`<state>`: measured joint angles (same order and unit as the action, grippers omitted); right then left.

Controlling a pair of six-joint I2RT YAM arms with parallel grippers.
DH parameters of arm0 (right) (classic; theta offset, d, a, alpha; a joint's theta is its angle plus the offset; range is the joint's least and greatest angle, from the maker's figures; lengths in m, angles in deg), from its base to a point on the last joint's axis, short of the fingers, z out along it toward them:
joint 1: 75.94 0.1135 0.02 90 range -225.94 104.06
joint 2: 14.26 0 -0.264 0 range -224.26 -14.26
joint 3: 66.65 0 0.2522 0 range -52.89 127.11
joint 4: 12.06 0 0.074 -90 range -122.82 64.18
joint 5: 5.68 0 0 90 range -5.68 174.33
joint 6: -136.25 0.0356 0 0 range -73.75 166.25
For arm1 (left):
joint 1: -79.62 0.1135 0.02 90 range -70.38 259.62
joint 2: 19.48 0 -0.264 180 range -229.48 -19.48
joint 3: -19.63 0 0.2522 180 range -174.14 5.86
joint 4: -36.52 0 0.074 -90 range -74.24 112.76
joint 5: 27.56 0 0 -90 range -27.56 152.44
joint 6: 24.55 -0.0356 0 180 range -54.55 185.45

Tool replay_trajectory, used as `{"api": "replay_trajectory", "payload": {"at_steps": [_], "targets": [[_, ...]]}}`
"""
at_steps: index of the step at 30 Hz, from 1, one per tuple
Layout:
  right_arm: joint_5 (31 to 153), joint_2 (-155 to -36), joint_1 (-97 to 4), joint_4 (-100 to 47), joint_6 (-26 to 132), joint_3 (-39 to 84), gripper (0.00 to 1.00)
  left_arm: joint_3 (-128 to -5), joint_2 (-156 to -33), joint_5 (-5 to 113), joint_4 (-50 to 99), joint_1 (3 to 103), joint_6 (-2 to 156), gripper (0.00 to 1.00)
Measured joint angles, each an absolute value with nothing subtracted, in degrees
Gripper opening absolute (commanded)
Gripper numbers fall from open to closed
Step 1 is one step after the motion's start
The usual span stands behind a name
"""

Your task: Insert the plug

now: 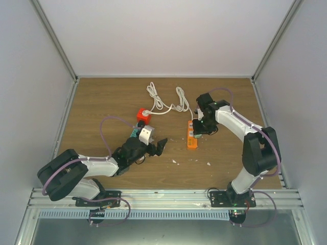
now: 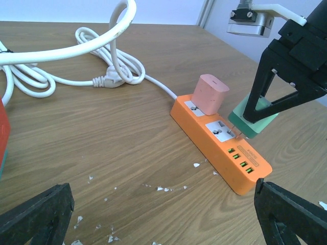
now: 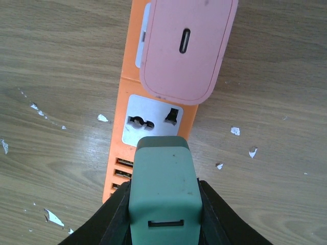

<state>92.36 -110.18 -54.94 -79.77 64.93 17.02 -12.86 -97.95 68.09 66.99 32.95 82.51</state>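
Note:
The orange power strip [image 1: 191, 133] [image 2: 219, 140] [image 3: 118, 153] lies on the wooden table. A pink plug [image 2: 209, 94] [image 3: 186, 48] sits in its far socket. The near socket [image 2: 220, 130] [image 3: 152, 121] is free. My right gripper [image 1: 198, 126] [image 3: 164, 204] is shut on a green plug [image 2: 251, 121] [image 3: 164, 189], whose prongs hang just above the strip beside the free socket. Left of the strip, my left gripper [image 1: 152, 139] [image 2: 163, 219] is open and holds nothing; its fingers [image 2: 36, 214] frame the bottom of the left wrist view.
The strip's white cable [image 1: 163, 101] [image 2: 61, 71] lies coiled at the back. A red box [image 1: 143, 116] stands behind the left gripper. White scraps [image 1: 173, 161] [image 2: 163, 189] dot the table. Enclosure walls close in the table on three sides.

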Motion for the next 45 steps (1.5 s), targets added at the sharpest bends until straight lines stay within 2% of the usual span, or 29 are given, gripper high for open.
{"api": "replay_trajectory", "payload": {"at_steps": [45], "targets": [[88.34, -113.59, -54.37, -80.84, 65.19, 20.63, 0.01, -12.90, -98.78, 68.09, 66.94, 32.95, 82.33, 0.99]]}}
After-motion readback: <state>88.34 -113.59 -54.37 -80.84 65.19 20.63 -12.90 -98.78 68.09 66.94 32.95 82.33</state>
